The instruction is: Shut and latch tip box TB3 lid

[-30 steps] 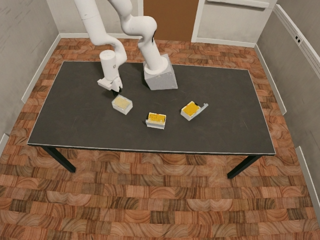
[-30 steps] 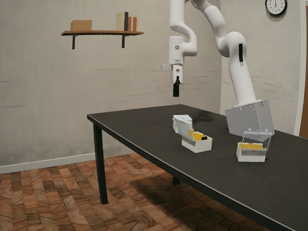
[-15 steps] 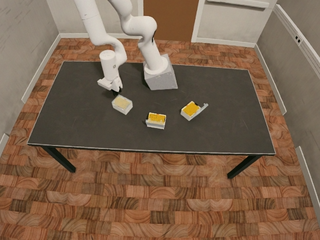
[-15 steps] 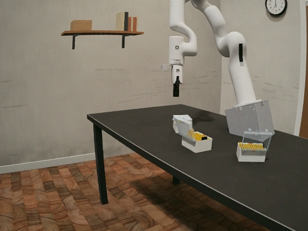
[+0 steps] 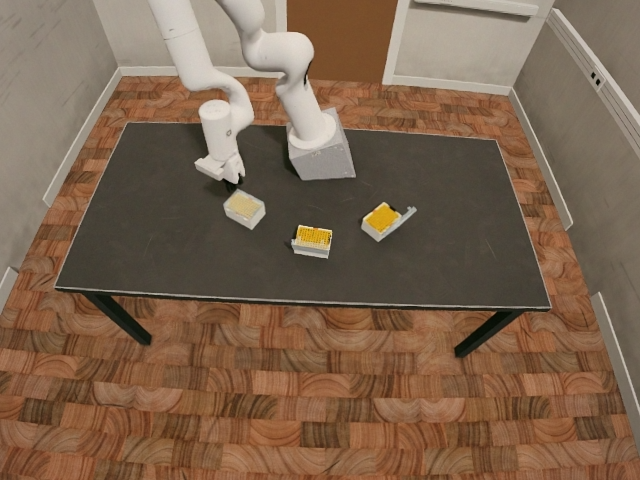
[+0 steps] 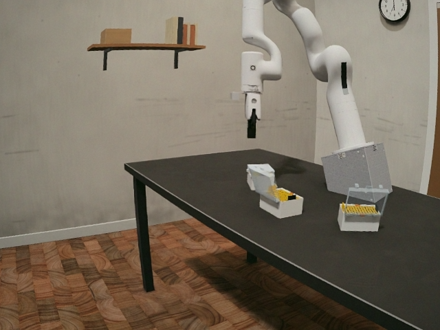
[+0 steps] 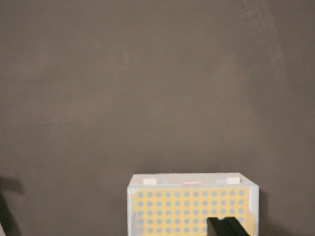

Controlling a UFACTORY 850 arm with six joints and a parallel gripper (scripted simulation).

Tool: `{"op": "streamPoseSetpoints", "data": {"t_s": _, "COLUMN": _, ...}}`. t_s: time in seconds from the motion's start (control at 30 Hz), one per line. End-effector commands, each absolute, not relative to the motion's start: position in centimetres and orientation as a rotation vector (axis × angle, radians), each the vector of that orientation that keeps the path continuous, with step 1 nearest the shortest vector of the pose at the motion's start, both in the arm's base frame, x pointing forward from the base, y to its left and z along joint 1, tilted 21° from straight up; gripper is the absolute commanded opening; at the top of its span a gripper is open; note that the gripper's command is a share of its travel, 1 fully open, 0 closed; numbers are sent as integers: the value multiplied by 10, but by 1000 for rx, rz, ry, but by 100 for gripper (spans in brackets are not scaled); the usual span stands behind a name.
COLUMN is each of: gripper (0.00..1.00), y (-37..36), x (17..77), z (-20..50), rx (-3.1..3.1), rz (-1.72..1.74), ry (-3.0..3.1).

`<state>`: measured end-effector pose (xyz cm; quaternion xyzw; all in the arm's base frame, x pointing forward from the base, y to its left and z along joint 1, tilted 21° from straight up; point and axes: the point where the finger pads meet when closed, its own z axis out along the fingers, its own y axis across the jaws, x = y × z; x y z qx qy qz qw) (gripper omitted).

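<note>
Dark bench [image 5: 155, 248] from above: I see my gripper [image 5: 233, 178] just behind the leftmost tip box [image 5: 244, 208], whose lid is down; two other boxes [image 5: 312, 240] [image 5: 383, 220] stand open. Exterior: fingers pressed together on nothing, well above the bench. Wrist: lidded box [image 7: 189, 206] at the bottom edge.

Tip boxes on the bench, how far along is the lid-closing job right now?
Looks done: the left tip box has its lid lying flat over pale-looking tips; whether it has latched, I can't tell. The middle box and right box have their lids up, all three standing flat. In hand: nothing; the claw is shut and empty, well above the bench. Left: possibly a final press, if unlatched.
</note>
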<state>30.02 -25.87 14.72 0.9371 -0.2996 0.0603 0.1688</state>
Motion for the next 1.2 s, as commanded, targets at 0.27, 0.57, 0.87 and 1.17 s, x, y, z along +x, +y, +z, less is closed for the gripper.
{"op": "streamPoseSetpoints", "data": {"t_s": 0.27, "gripper": 0, "y": -256, "x": 289, "z": 130, "rx": 2664, "rz": 173, "ry": -852}}
{"op": "streamPoseSetpoints", "data": {"t_s": 0.57, "gripper": 0, "y": -253, "x": 276, "z": 110, "rx": 2664, "rz": 173, "ry": -852}}
{"op": "streamPoseSetpoints", "data": {"t_s": 0.87, "gripper": 0, "y": -251, "x": 265, "z": 95, "rx": 2664, "rz": 173, "ry": -852}}
{"op": "streamPoseSetpoints", "data": {"t_s": 1.17, "gripper": 0, "y": -248, "x": 252, "z": 75, "rx": 2664, "rz": 173, "ry": -852}}
